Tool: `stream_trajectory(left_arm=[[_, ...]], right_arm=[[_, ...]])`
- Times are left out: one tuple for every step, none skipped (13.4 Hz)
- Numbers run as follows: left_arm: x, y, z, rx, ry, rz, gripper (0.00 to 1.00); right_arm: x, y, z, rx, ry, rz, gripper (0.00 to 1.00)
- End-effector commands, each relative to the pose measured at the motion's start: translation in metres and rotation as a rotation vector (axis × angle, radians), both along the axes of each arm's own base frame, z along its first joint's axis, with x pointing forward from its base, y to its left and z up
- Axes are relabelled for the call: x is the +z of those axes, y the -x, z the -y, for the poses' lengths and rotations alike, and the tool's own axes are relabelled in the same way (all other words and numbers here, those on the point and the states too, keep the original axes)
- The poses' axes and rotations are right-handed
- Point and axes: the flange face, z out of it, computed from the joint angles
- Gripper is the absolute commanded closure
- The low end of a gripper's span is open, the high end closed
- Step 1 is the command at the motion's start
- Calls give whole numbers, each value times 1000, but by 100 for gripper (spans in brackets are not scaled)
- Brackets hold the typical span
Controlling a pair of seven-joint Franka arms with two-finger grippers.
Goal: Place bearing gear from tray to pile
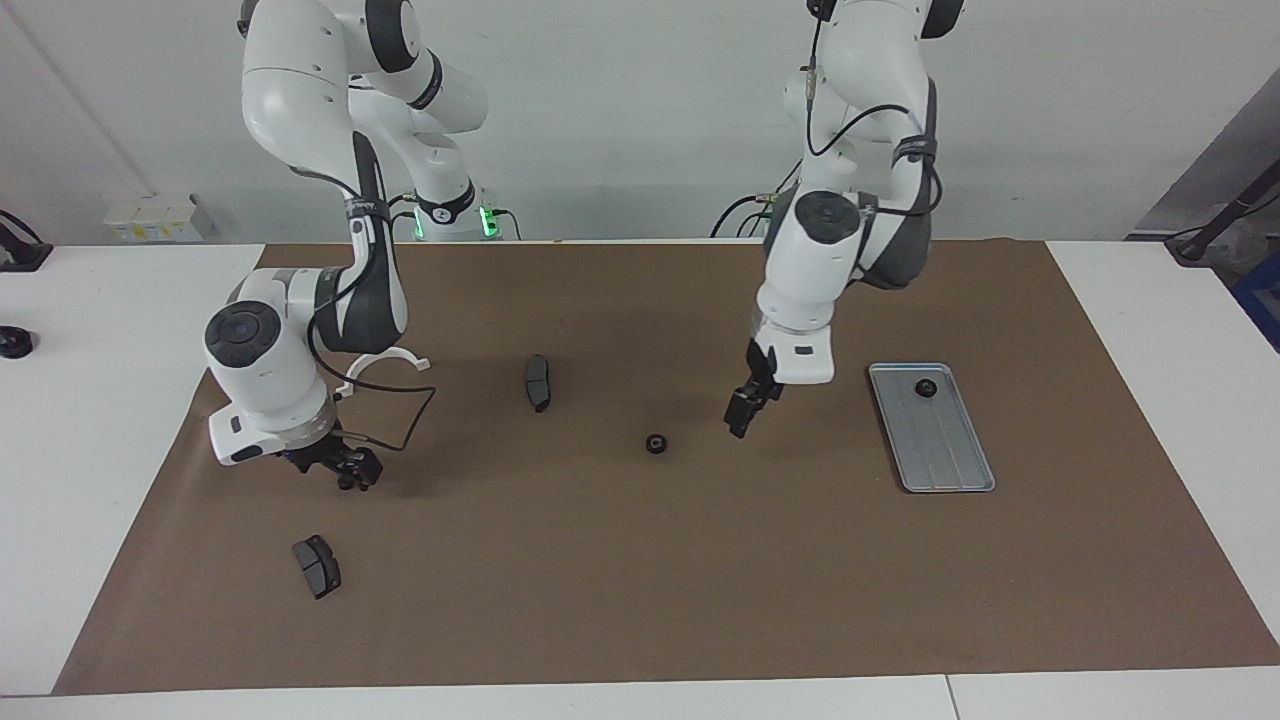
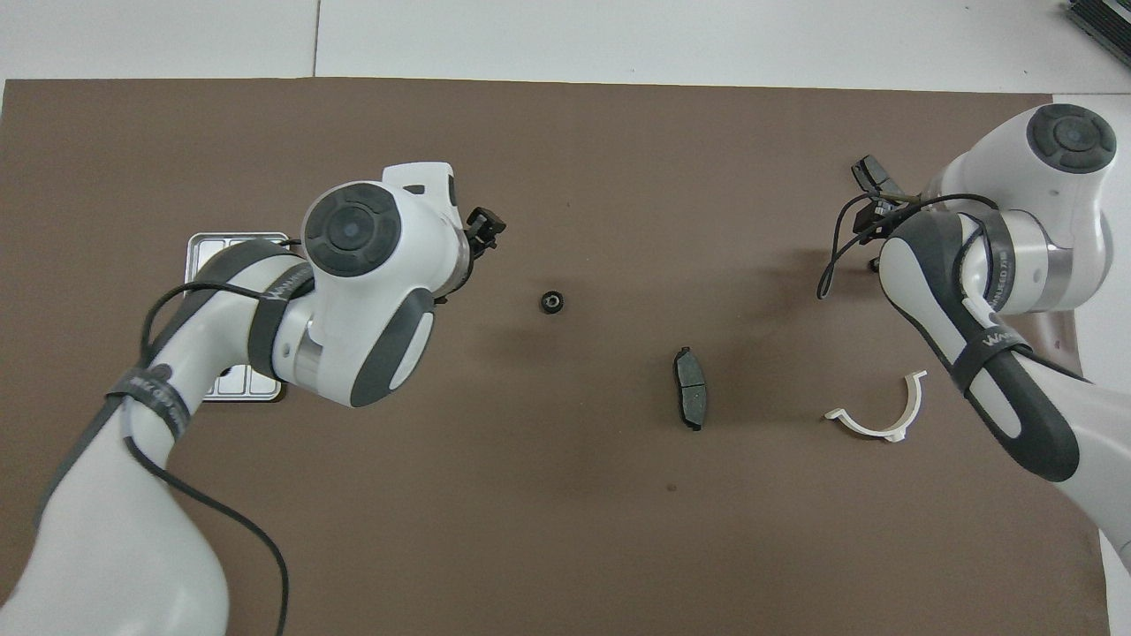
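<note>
- Left gripper hangs over bare mat between the tray and a loose bearing gear on the mat, about mid-table. Nothing visible in it; can't tell how far the fingers are apart.
- Tray sits toward the left arm's end of the table. One bearing gear still in it, at the end nearer the robots. In the overhead view the left arm covers most of the tray.
- Right gripper waits low toward the right arm's end; finger state can't be read either.
- No real pile yet by my read, just the one gear on the mat.
- Risks:
  - Gear in the tray lies close to the raised rim: a finger could clip the rim and shove the tray.
  - Ridged tray floor, small round part: an off-centre pinch could roll it away.
  - Released from height, it may roll off from the gear on the mat.
- Two brake pads and a white clip lie toward the right arm's end, away from the likely path.
</note>
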Motion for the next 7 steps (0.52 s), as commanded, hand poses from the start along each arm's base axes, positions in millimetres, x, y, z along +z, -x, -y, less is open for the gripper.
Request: stream_trajectory(left_arm=[[6,-3,-85,-39,-34,-82,0],[2,-5,-118,-4,-37,-105,0],[-4,-5,-150,28,-35,-111,0],[-15,-1,-180,15,-35,-111,0],[-25,6,-209,-21,-35,-98,0],[-39,18,-235,-58,-36,-80,0],[-52,30,-254,-88,-40,-60,0]], right_arm=[[11,4,-81,55,-27,69,0],[13,7,-125,38,-42,107,0],[15,12,-158,45,-54,134,0],[17,18,-194,83,-69,163,0],[18,25,-220,128,-78,179,0],[17,35,-246,174,-83,180,0],[15,44,-265,192,-87,176,0]])
